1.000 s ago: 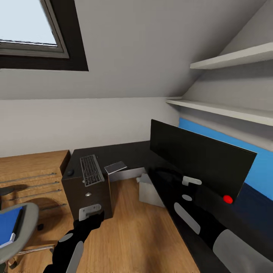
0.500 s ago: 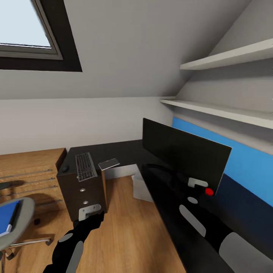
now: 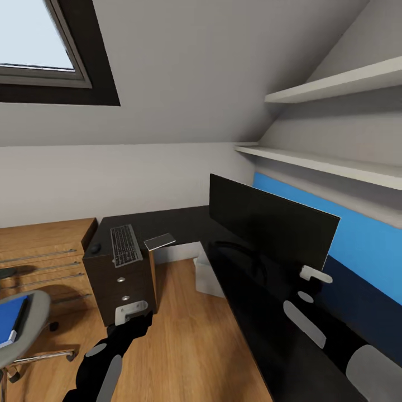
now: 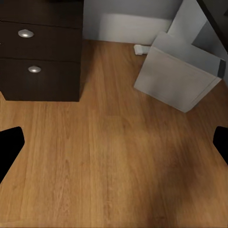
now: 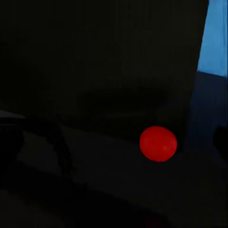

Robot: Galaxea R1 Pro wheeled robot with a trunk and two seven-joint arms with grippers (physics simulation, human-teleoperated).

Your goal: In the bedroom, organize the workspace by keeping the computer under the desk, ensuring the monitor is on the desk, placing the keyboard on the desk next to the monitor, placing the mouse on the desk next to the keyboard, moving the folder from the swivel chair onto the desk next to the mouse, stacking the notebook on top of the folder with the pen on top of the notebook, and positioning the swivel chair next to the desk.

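The monitor point(image 3: 268, 226) stands upright on the long wing of the desk point(image 3: 184, 220), screen toward the room. On the desk's far wing, over the drawer unit point(image 3: 123, 282), the keyboard point(image 3: 124, 244) lies between the mouse point(image 3: 96, 248) and the notebook point(image 3: 159, 241). The computer point(image 3: 207, 276) sits on the floor beneath the desk. The folder point(image 3: 11, 321) rests on the swivel chair point(image 3: 25, 329), well apart from the desk. The left gripper point(image 4: 114, 147) hangs over the floor, fingers spread; the right gripper point(image 3: 312, 276) is raised before the monitor's lower corner, its state indiscernible.

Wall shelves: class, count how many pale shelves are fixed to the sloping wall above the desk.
2. The upper shelf is high on the right; the lower shelf runs below it, just above the monitor. More may lie beyond the picture's edge.
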